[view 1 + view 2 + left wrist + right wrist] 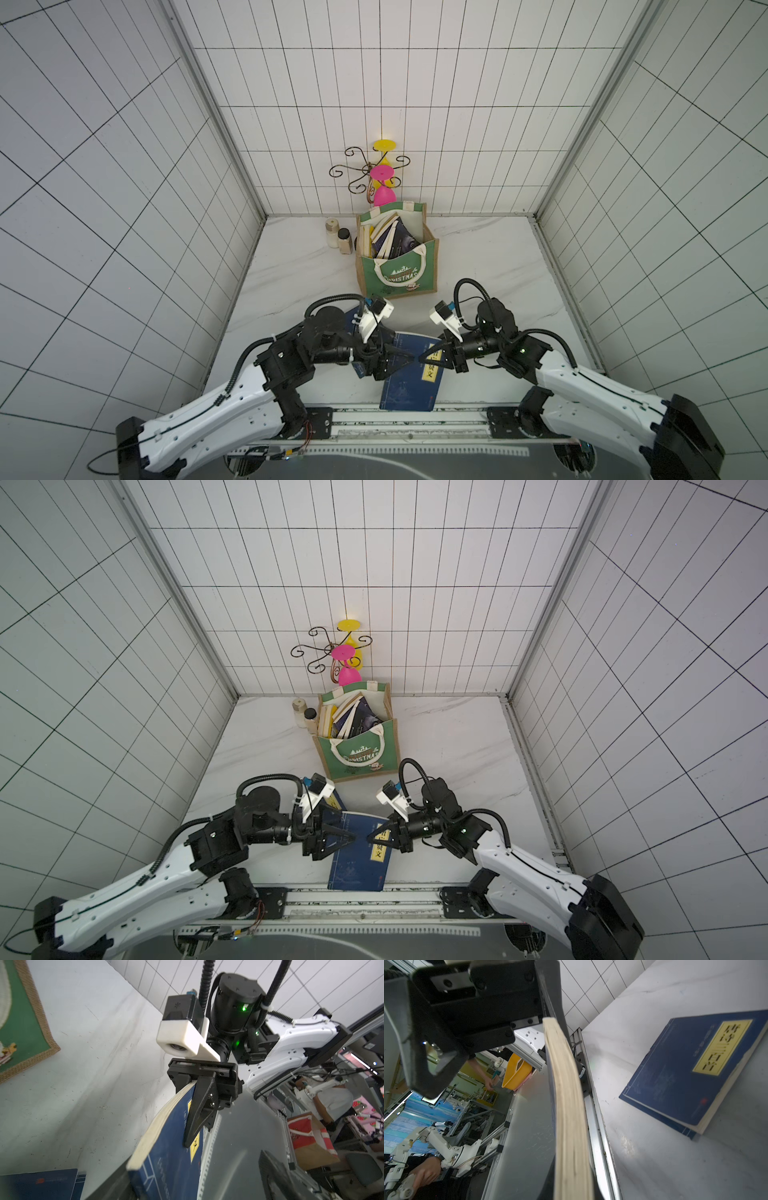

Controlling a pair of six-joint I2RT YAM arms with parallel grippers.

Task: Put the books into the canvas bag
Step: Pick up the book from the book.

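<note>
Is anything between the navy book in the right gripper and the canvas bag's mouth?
Nothing on the table stands between the navy book and the canvas bag. The open left gripper sits at the book's other edge, and books inside crowd the bag's left and right halves.

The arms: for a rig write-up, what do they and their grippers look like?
The left arm and right arm match: white shells, black joints, ribbed black cables. The left gripper and right gripper are black, with pointed triangular fingers and a white camera mount on each.
</note>
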